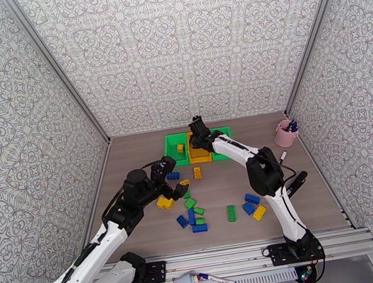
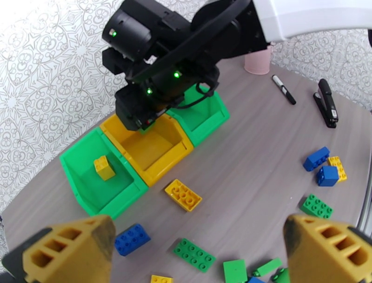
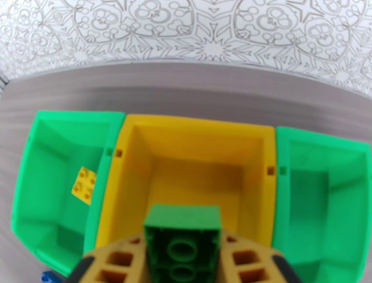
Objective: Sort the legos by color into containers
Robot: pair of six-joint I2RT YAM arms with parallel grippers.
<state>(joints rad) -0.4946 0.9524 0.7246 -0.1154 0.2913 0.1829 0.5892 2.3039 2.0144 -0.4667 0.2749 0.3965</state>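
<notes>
"Green brick (image 3: 182, 228) is sitting clamped between the pads of your right claw (image 3: 182, 253). Its underside is facing the wrist camera, with the hollow tubes showing. Why are you hanging it there?"

"You are hovering it over the yellow bin (image 3: 195, 135) directly beneath the claw, so I am guessing you are lining up a drop."

"Green into yellow?"

"Left of the claw, a green bin (image 3: 28, 200) is holding one yellow brick (image 3: 83, 185), so bin colour is apparently not deciding the sort. Right of the claw, a second green bin (image 3: 358, 200) is flanking the yellow one."

"And farther out?"

"Well back from the claw, toward the arm bases, loose bricks (image 1: 197, 216) in blue, green and yellow are lying scattered on the table (image 1: 134, 164). Your left claw (image 2: 197, 253) is hanging over them with its jaws spread wide, gripping nothing."
</notes>
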